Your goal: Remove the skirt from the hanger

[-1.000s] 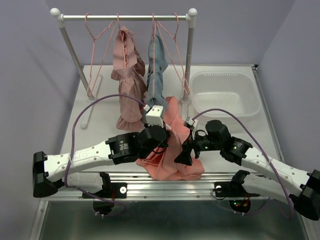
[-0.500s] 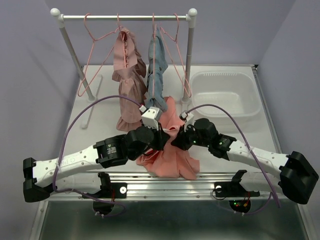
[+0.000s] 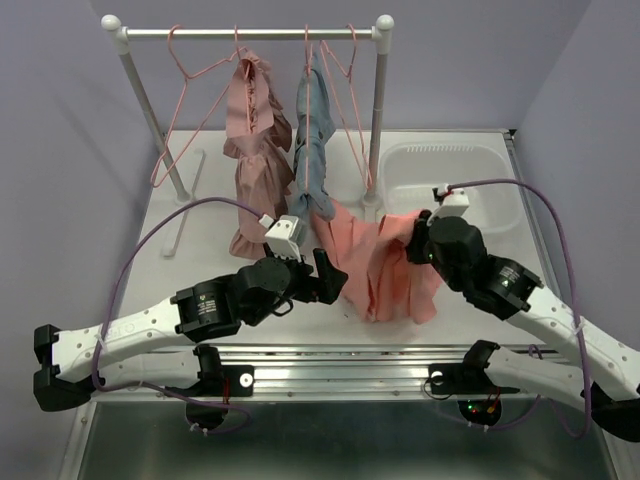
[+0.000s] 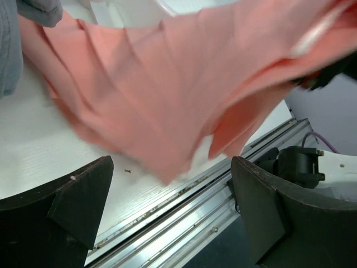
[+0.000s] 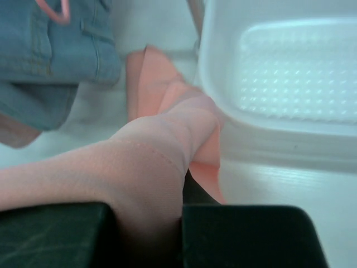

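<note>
Plainly, another garment (image 3: pixel 255 160), a long dusty-pink bundle of ruffled cloth, is still on its hanger (image 3: pixel 238 42) near the middle of the rack (image 3: pixel 250 33) at the far side of the table (image 3: pixel 215 170), its hem hanging down near the tabletop; but the task's own step looks already done; what is in hand is the skirt, a smooth coral-orange garment (image 3: pixel 385 265), which droops in folds between the two arms, low over the near part of the table; the right gripper (image 3: pixel 420 242) is pinching one bunched end of it, raised just beside the near-left corner of a white plastic tub (image 3: pixel 470 180); the left gripper (image 3: pixel 328 278) is spread wide and holds nothing, the coral cloth hanging in front of it without touching its fingers (image 4: pixel 78 195); my reading is that the coral piece should be let go first, likely into the tub, and then the free left arm, the nearer one, should reach up to the skirt's top and slip it off the hanger wire; in the way: a blue-grey garment (image 3: pixel 312 150) hangs just beside the dusty-pink one on its right, close enough to snag or be grabbed by mistake; empty pink hangers (image 3: pixel 165 140) dangle on the rod to either side and could swing; a purple cable (image 3: pixel 200 205) loops over the table near the dusty-pink garment's hem.
</note>
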`<action>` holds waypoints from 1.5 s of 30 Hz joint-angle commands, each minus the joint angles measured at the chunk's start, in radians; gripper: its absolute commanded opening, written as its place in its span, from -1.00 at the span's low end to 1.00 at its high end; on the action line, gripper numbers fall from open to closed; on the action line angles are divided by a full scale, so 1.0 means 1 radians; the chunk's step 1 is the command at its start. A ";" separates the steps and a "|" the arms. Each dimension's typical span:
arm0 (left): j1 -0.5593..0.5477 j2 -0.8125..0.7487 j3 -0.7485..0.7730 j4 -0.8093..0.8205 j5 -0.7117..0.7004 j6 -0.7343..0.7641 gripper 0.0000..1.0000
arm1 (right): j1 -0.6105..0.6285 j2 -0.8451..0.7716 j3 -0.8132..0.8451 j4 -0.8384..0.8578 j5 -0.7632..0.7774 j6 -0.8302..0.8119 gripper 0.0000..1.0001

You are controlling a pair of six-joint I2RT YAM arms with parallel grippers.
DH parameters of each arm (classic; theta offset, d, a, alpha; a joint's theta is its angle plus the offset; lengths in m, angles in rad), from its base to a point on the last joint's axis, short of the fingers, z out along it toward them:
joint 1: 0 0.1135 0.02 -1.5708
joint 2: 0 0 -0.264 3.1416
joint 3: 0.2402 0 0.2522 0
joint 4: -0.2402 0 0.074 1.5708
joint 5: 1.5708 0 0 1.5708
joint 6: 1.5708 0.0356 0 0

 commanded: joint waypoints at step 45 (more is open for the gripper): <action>0.000 -0.021 -0.118 -0.110 -0.063 -0.174 0.97 | -0.595 0.592 0.692 0.297 0.180 -0.332 -0.99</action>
